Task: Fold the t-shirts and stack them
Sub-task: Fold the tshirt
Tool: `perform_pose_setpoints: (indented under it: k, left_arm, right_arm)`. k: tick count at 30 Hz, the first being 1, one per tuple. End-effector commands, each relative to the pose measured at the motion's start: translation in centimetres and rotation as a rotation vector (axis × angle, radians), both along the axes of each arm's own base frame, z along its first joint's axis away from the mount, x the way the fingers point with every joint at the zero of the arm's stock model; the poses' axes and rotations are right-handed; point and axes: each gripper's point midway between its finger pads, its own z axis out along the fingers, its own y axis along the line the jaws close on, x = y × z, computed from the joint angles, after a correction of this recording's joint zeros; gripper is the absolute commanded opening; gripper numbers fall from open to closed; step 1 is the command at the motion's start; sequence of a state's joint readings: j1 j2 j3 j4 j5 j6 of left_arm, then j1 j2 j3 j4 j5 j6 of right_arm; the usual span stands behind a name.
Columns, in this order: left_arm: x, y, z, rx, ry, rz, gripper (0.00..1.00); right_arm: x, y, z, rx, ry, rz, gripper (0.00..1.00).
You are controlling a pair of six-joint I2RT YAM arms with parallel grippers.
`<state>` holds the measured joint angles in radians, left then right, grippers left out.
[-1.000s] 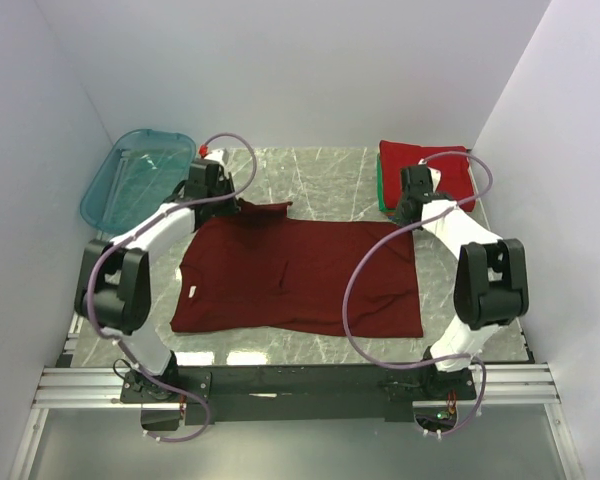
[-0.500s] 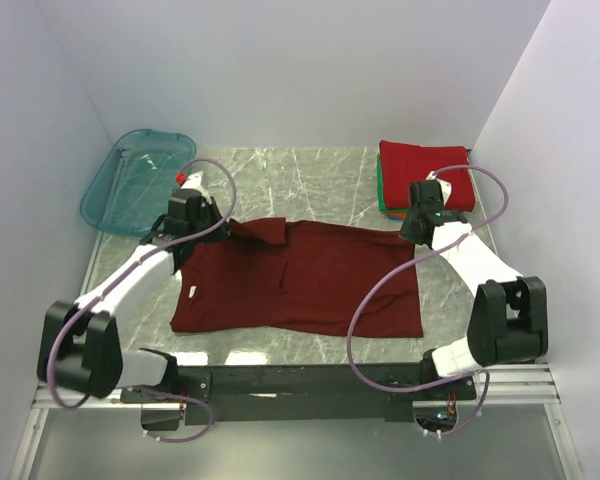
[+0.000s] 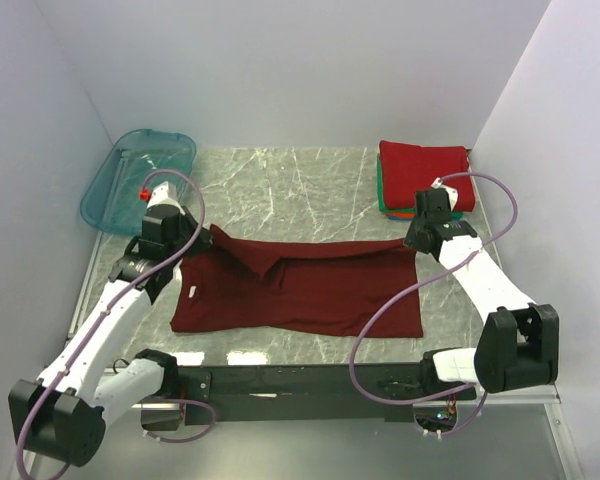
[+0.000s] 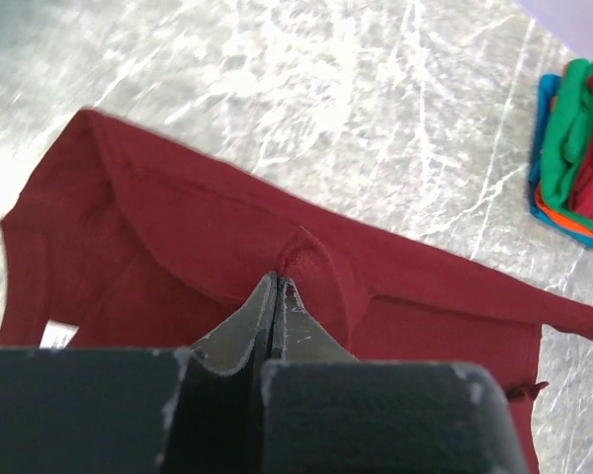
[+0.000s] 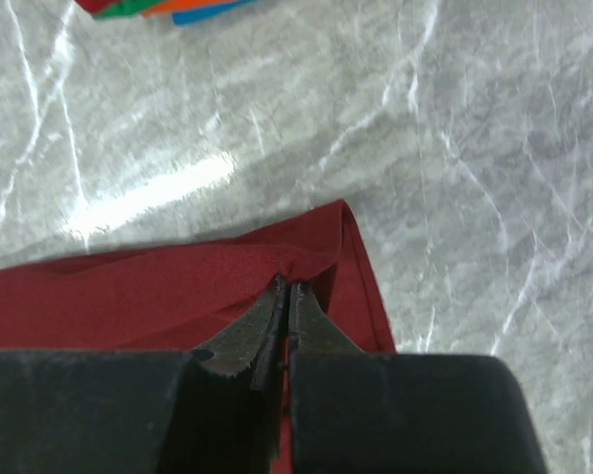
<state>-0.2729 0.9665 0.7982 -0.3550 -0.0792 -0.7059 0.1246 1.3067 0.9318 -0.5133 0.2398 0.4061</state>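
Note:
A dark maroon t-shirt (image 3: 310, 290) lies spread across the middle of the marble table, its far edge lifted and folded toward the near side. My left gripper (image 3: 212, 240) is shut on its far left edge, seen pinched in the left wrist view (image 4: 280, 283). My right gripper (image 3: 410, 240) is shut on its far right corner, also pinched in the right wrist view (image 5: 288, 281). A stack of folded t-shirts (image 3: 425, 172), bright red on top with green, orange and blue below, sits at the far right; it also shows in the left wrist view (image 4: 573, 148).
A translucent teal plastic tub (image 3: 135, 180) stands at the far left corner. White walls close in on three sides. A black rail (image 3: 300, 380) runs along the near table edge.
Both grippers have pulled the shirt's far edge toward the near side. The far part of the shirt now lies folded over itself, and both arms have drawn back.

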Motion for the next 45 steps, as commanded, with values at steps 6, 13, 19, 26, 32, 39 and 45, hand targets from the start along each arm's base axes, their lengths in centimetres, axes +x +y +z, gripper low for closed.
perform_pose_setpoints:
  k: [6, 13, 19, 26, 32, 39, 45]
  left_arm:
    - [-3.0, 1.2, -0.6, -0.026, 0.043, 0.063, 0.00]
    - [-5.8, 1.0, -1.7, -0.094, 0.083, 0.055, 0.00]
    - [-8.5, 1.6, -3.9, -0.122, 0.150, 0.092, 0.00]
    - [-10.8, 0.4, -6.8, -0.262, 0.230, 0.109, 0.00]
    - [-13.0, 1.6, -8.5, -0.248, 0.365, 0.218, 0.03]
    - [-14.3, 4.2, -6.5, -0.163, 0.355, 0.307, 0.99]
    - [-12.5, 2.4, -5.3, -0.189, 0.306, 0.207, 0.99]
  right_arm:
    - [-1.0, -0.3, 1.7, -0.016, -0.029, 0.006, 0.00]
    - [-1.1, -0.3, 1.5, -0.016, -0.022, 0.012, 0.00]
    - [-1.0, -0.3, 1.4, -0.020, -0.020, 0.017, 0.00]
    - [-1.3, -0.3, 0.0, -0.022, 0.013, 0.013, 0.00]
    - [-3.0, -1.0, -3.0, -0.034, 0.077, -0.041, 0.16]
    - [-3.6, -3.0, -2.7, -0.102, 0.089, -0.159, 0.60]
    - [-3.5, -2.2, -0.8, -0.067, 0.043, -0.119, 0.69]
